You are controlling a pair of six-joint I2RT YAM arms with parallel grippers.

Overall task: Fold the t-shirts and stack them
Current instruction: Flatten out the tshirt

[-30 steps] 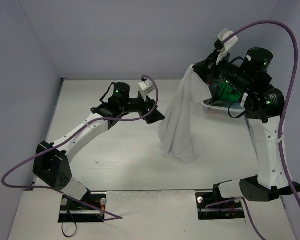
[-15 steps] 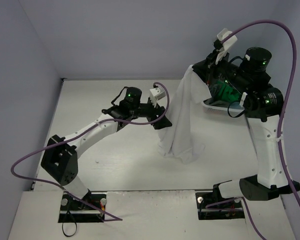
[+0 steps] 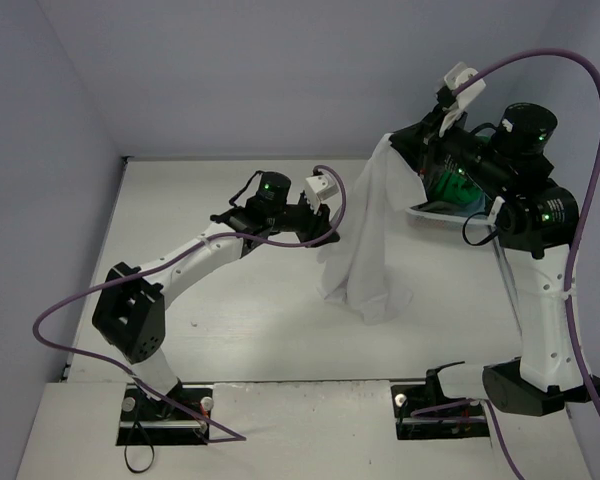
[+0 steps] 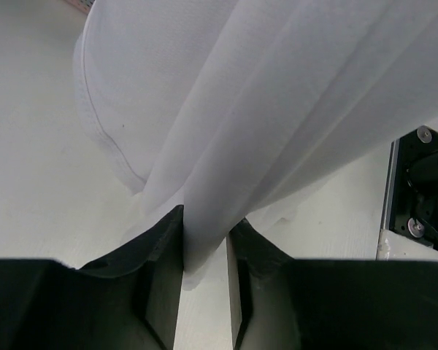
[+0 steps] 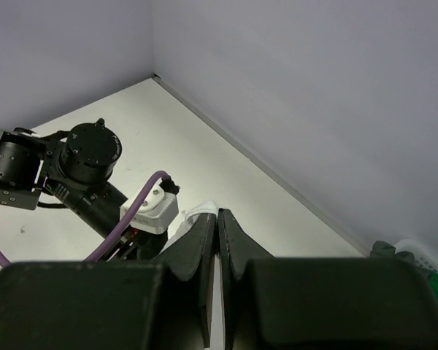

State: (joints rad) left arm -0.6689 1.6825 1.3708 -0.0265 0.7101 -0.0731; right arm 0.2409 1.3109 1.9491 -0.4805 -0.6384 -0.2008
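Note:
A white t-shirt (image 3: 365, 240) hangs in a long drape from my right gripper (image 3: 395, 140), which is raised high and shut on the shirt's top edge. Its lower end rests bunched on the table. In the right wrist view a small white fold (image 5: 201, 212) pokes out beside the shut jaws of the right gripper (image 5: 218, 213). My left gripper (image 3: 332, 238) is at the drape's left side, partway down. In the left wrist view the left gripper (image 4: 204, 226) has a hanging fold of the white t-shirt (image 4: 277, 95) between its closing fingertips. A bright green t-shirt (image 3: 450, 185) shows behind the right arm.
A white laundry basket (image 3: 430, 210) sits at the back right, mostly hidden by the right arm, with green and dark cloth in it. Purple-grey walls close the table at the back and sides. The left arm (image 5: 87, 157) stretches across the table's middle.
My left arm has swung right to the hanging shirt and its jaws are closing on a fold. The right gripper has held the shirt at about the same height.

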